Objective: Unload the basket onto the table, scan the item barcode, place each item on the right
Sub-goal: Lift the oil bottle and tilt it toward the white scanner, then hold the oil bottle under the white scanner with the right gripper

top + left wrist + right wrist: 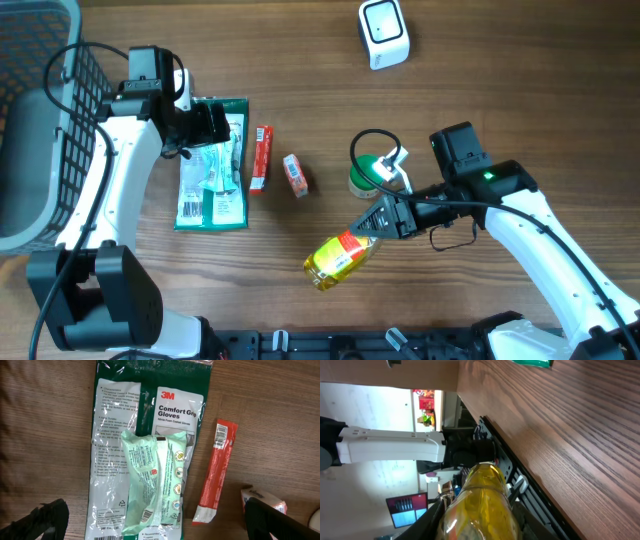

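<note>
My gripper (155, 512) hangs spread wide over the table (45, 420), one dark finger (40, 522) in each lower corner. Below lies a green 3M gloves packet (120, 425) with a pale green pouch (155, 485) on top. A red sachet (214, 472) lies just beside the packet, and a small box (260, 497) sits partly behind my right finger.

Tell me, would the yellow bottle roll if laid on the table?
Probably: the yellow bottle looks round, so on its side it could roll. It seems full of liquid, so likely heavy for its size. Its smooth plastic might slip in the right gripper, which holds one end.
</note>
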